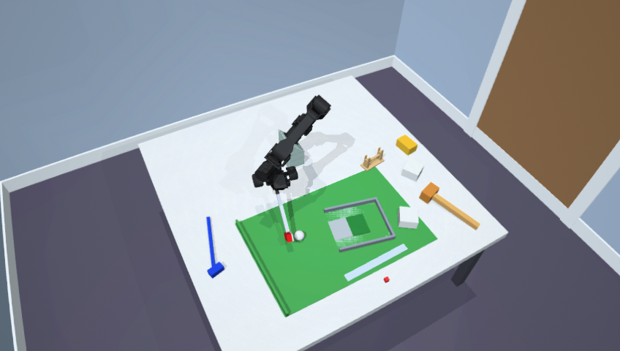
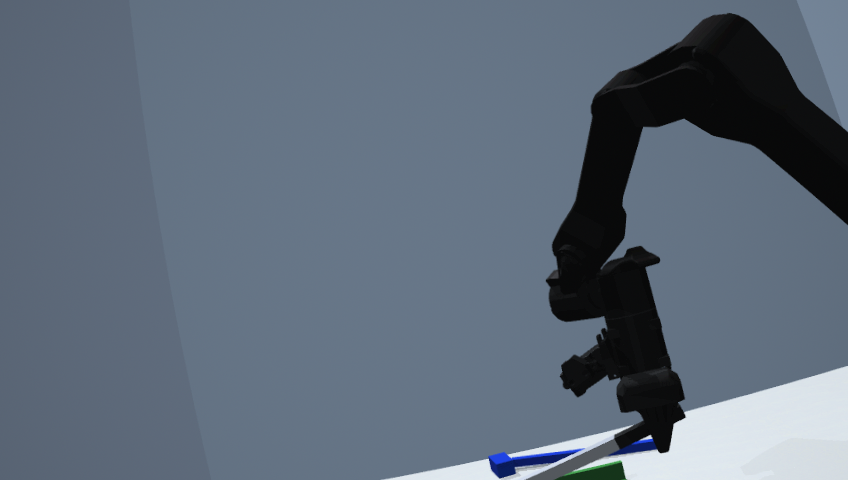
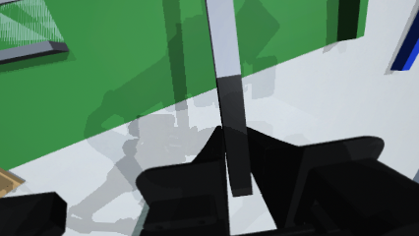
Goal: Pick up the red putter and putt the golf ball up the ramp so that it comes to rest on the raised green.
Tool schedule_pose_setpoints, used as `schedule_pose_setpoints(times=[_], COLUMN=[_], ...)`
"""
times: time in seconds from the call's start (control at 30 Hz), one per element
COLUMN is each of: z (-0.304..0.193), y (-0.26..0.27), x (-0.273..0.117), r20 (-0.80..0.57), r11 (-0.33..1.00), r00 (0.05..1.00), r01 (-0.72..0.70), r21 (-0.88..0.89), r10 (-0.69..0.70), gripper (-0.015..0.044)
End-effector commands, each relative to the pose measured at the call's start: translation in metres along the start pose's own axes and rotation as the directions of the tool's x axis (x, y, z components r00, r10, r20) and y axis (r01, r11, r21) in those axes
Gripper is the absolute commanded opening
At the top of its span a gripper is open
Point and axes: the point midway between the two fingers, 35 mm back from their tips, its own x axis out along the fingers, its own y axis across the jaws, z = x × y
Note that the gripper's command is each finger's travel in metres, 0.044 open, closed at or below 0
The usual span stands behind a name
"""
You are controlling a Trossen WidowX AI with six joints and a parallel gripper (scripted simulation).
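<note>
My gripper [image 1: 278, 189] [image 2: 661, 433] [image 3: 227, 128] is shut on the dark grip of the red putter. The putter's pale shaft [image 1: 282, 213] [image 2: 586, 457] [image 3: 225, 39] slants down to its red head [image 1: 288, 237], which is low over or on the green mat [image 1: 304, 278] [image 3: 128, 39]. The white golf ball [image 1: 299, 235] is on the mat, right beside the head on its ramp side; I cannot tell whether they touch. The light grey ramp [image 1: 339, 228] rises to the dark green raised green [image 1: 358, 224]. The head and ball are outside the wrist view.
Grey rails [image 1: 385, 217] [image 3: 34, 53] surround the green on three sides. A blue mallet [image 1: 211, 243] [image 2: 553, 456] [image 3: 407, 46] lies left of the mat. An orange mallet [image 1: 454, 210], white blocks [image 1: 408, 217], a yellow block [image 1: 406, 144] and a wooden stand [image 1: 372, 161] are at the right.
</note>
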Motion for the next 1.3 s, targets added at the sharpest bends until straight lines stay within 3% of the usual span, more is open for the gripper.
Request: schedule_pose_setpoints(times=[0.0,0.67,1.27], z=[0.001,-0.001,0.000], y=[0.000,0.001,-0.030], x=[0.007,0.020,0.022], r20=[0.007,-0.004,0.008], r11=[1.000,1.000,1.000], r00=[1.000,1.000,1.000], r01=[-0.003,-0.003,-0.002], r21=[0.005,0.001,0.004], r10=[0.003,0.003,0.002], gripper=[0.0000,0.0000,0.0000])
